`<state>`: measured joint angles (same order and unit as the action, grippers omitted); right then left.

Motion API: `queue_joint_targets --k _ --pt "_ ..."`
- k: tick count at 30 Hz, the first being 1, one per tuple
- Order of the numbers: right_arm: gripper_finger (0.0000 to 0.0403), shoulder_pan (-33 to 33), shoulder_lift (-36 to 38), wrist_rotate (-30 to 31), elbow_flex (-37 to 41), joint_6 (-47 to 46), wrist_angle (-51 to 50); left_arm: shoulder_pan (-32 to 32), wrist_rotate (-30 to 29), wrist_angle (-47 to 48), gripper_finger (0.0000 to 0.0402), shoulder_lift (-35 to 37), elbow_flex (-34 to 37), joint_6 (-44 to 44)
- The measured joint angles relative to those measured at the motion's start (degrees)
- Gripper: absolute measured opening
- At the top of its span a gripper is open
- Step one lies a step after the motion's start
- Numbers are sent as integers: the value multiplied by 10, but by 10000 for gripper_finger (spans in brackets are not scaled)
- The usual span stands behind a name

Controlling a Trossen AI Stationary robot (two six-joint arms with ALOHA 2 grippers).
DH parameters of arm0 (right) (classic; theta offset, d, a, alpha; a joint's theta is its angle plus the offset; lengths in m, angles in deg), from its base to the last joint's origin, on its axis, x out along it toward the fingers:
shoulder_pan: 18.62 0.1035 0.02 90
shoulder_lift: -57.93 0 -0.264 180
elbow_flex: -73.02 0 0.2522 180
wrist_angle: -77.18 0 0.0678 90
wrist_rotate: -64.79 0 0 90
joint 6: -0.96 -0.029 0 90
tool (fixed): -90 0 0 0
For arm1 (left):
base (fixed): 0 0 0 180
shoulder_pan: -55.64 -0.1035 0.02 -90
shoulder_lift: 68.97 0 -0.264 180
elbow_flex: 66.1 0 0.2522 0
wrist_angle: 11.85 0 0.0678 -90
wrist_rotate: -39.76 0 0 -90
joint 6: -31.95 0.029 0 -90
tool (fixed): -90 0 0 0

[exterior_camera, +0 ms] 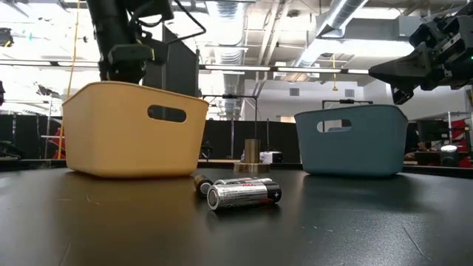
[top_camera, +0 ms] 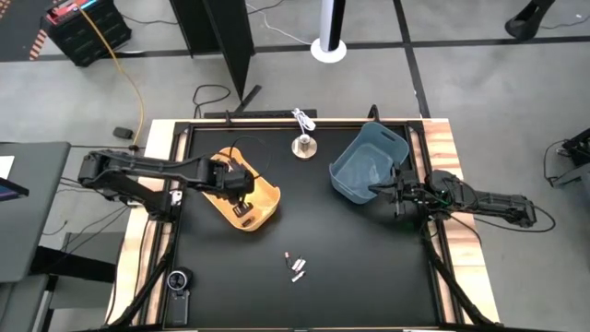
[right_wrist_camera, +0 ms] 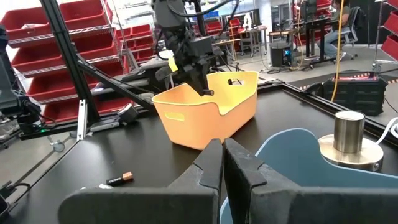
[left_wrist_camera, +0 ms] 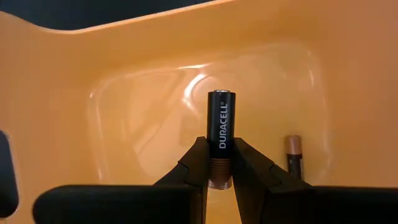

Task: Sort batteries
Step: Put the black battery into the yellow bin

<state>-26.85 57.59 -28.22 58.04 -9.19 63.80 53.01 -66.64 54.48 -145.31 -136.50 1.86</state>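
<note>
- Step in hand, as judged: releasing a battery into the yellow-orange plastic bin (top_camera: 263, 205) at table left. Best done by opening the fingers only while low over the bin floor, so the cell drops flat and does not bounce out.
- Left gripper (left_wrist_camera: 219, 177), inside that bin: fingers narrow, clamped on the copper end of a black cylindrical Duracell battery (left_wrist_camera: 221, 127).
- A second copper-topped battery (left_wrist_camera: 293, 155) lies on the bin floor just beside it.
- Unsorted small batteries (top_camera: 297, 267) lie at table centre, near edge.
- Right gripper (right_wrist_camera: 222, 163) waits at the blue plastic bin (top_camera: 369, 161), fingers closed, empty.
</note>
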Motion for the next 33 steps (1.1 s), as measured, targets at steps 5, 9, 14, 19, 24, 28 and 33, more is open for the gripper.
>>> queue_joint_targets --k 5,9,14,19,24,28,33 --pt "35 0 0 0 0 0 0 -21 16 -7 40 -5 19 5" --pt "35 0 0 0 0 0 0 -38 35 -29 40 -6 36 5" --pt "35 0 0 0 0 0 0 -53 57 -42 40 -6 63 -9" --pt "35 0 0 0 0 0 0 -54 58 -50 40 -6 71 -13" --pt "35 0 0 0 0 0 0 -54 58 -62 59 -6 71 -13" --pt "35 0 0 0 0 0 0 -54 58 -61 79 -6 71 -18" --pt "35 0 0 0 0 1 1 -54 58 -61 82 -6 71 -21"
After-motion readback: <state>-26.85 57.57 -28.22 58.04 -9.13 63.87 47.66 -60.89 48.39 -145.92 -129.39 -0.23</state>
